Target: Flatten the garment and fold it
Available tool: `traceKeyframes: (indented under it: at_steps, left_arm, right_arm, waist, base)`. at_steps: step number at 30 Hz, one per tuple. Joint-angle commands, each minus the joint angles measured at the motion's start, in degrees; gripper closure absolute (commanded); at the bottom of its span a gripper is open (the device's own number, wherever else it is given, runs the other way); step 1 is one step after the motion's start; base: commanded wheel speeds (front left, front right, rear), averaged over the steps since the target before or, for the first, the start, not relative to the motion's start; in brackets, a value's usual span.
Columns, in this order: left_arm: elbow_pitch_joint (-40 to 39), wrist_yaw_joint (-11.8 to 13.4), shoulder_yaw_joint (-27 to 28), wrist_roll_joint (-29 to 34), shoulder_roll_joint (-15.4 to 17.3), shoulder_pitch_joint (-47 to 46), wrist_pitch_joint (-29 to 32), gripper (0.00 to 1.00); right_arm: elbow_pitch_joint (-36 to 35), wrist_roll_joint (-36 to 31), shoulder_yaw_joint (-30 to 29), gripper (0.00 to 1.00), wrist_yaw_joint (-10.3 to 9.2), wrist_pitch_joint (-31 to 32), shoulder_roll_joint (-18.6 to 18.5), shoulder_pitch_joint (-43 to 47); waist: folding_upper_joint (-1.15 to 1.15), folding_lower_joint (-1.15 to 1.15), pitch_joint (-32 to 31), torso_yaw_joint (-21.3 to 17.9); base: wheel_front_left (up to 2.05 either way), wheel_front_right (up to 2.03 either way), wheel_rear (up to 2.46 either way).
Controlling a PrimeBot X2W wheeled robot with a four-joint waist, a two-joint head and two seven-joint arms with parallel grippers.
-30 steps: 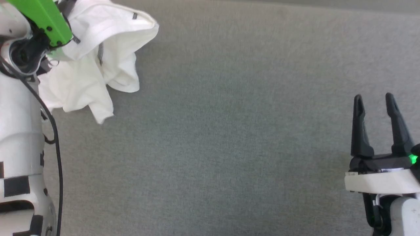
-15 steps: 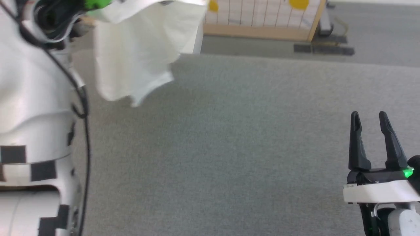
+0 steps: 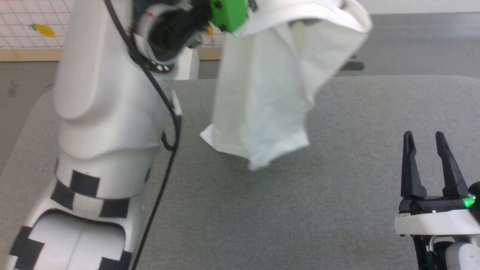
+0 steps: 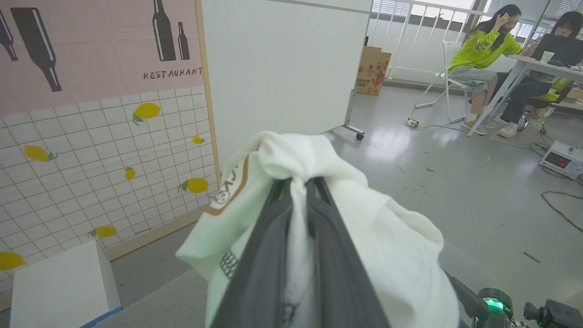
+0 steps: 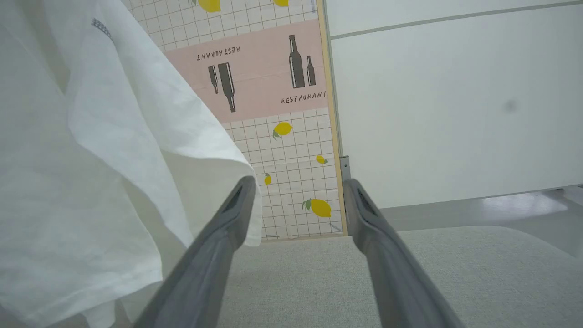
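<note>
White cloth, grey table, flashes of green

The garment [image 3: 262, 112] is plain white with dark grey stitching and a brown-bordered patch [image 4: 230, 191]; the table [image 3: 300, 217] is mottled grey. The left arm [image 3: 101, 105] is white, with black squares [image 3: 84, 183] at its near end and a bright green block [image 3: 228, 13] at its far end. The right gripper [image 3: 423, 137] has black fingers [image 3: 410, 165], a white collar [image 3: 435, 223] and a green light [image 3: 467, 203]. Far behind, a pink panel [image 4: 91, 45] bears dark bottles [image 4: 36, 48] above white tiles [image 4: 91, 159] dotted with yellow lemons [image 4: 148, 110].

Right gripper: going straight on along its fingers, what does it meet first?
Probably nothing nearby: the right gripper points out over the grey table; the garment hangs off to one side, depth unclear.
</note>
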Motion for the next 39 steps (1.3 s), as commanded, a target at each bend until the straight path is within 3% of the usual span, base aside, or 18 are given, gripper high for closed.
traceKeyframes:
  at_steps: [1,7,13,15,16,18,24,25,26,27,33,39]
  left_arm:
    - [-0.5,0.0,-1.2,-1.2,-0.3,1.9,-1.3,1.0]
    - [-3.6,2.7,-11.6,-6.3,-0.5,9.1,-9.3,1.0]
    - [-2.3,6.7,-22.2,-5.2,-0.6,18.4,-20.2,1.0]
    - [-0.6,8.4,-25.8,-5.8,-0.6,21.3,-23.5,1.0]
    - [3.2,10.6,-31.5,-6.8,-0.6,25.2,-27.4,1.0]
    - [6.3,11.8,-34.5,-7.6,-0.6,27.1,-29.2,1.0]
    - [14.2,13.2,-39.9,-10.9,-0.6,29.0,-33.4,1.0]
    - [14.6,13.2,-40.3,-11.6,-0.6,28.8,-34.1,0.91]
    - [14.8,13.1,-40.7,-12.8,-0.6,28.4,-35.0,0.58]
    - [14.8,13.0,-41.0,-13.7,-0.6,28.0,-35.7,0.0]
    - [14.2,12.1,-42.2,-17.3,-0.6,24.3,-38.6,0.0]
    - [10.4,12.4,-39.1,-17.5,0.7,23.4,-44.0,0.0]
  right_arm:
    - [-0.3,0.2,-0.3,0.0,-0.09,-0.3,0.0,-0.3]
    - [-0.7,0.2,-1.3,0.0,-0.09,-0.3,0.0,-1.4]
    - [-1.2,0.0,-3.2,0.0,-0.09,-0.3,0.0,-2.0]
    - [-1.3,-0.1,-3.8,0.0,-0.09,-0.3,0.0,-2.1]
    - [-1.6,-0.2,-4.2,0.0,-0.09,-0.3,0.0,-2.7]
    - [-1.6,-0.2,-4.1,0.0,-0.09,-0.3,0.0,-3.3]
    - [-1.6,-0.4,-3.6,0.0,-0.09,-0.3,0.0,-4.7]
    - [-1.5,-0.4,-3.6,0.0,-0.09,-0.3,0.0,-4.7]
    - [-1.5,-0.5,-3.7,0.0,-0.09,-0.3,0.0,-4.7]
    - [-1.4,-0.6,-3.8,0.0,-0.09,-0.3,0.0,-4.7]
    - [-1.0,-0.9,-4.3,0.0,-0.09,-0.3,0.0,-4.3]
    - [-1.0,-1.0,-4.4,0.0,-0.09,-0.3,0.0,-3.2]
  waist:
    - [0.0,0.01,1.5,-1.1]
    - [0.0,0.01,4.3,-1.8]
    - [0.0,0.01,7.2,-1.7]
    - [0.0,0.01,8.0,-1.5]
    - [0.0,0.01,9.2,-1.7]
    - [0.0,0.01,10.0,-1.8]
    - [0.0,0.01,11.5,-2.1]
    - [0.0,0.01,11.6,-2.0]
    - [0.0,0.01,11.7,-1.9]
    - [0.0,0.01,11.6,-1.8]
    - [0.0,0.01,10.0,-0.7]
    - [0.0,0.01,7.5,0.1]
  base:
    - [0.0,0.0,0.0]
    - [0.0,0.0,0.0]
    - [0.0,0.0,0.0]
    - [0.0,0.0,0.0]
    - [0.0,0.0,0.0]
    - [0.0,0.0,0.0]
    - [0.0,0.0,0.0]
    - [0.0,0.0,0.0]
    - [0.0,0.0,0.0]
    - [0.0,0.0,0.0]
    - [0.0,0.0,0.0]
    - [0.0,0.0,0.0]
